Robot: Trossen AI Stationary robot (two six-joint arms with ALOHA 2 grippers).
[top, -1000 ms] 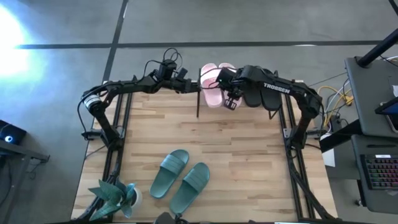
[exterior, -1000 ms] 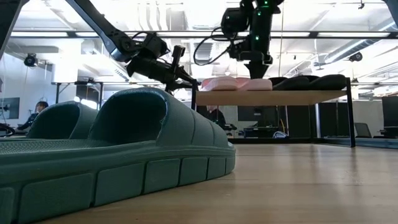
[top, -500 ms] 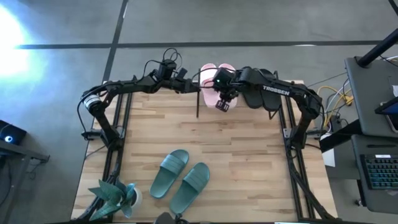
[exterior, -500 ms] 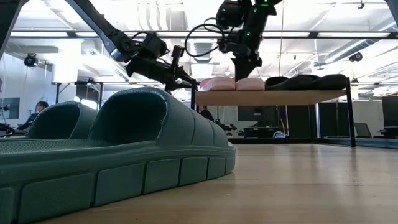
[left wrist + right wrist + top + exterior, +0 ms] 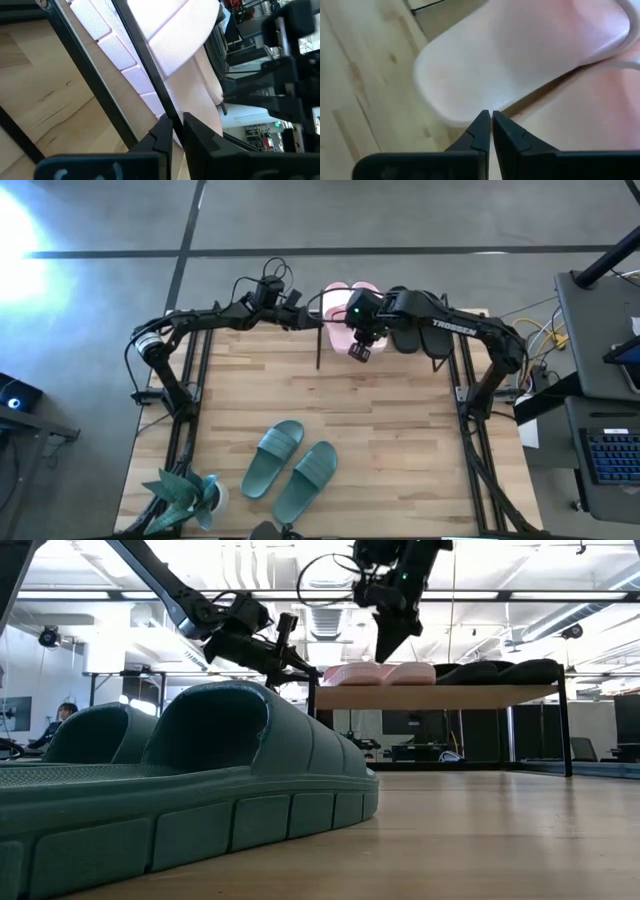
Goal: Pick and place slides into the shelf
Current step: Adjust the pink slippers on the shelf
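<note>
Green slides [image 5: 288, 463] lay on the worktop [image 5: 400, 420], well apart from both closed grippers at the shelf [image 5: 440, 695]: empty right gripper [image 5: 360, 348] above the pink slides [image 5: 345, 315], left gripper [image 5: 310, 321] holding the shelf's frame beside them, neither clearly nearer.

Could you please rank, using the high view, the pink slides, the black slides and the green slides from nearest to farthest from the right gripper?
From the right gripper:
1. Pink slides, on the shelf, directly under the gripper.
2. Black slides, on the shelf's right part.
3. Green slides, on the table's near edge.
</note>
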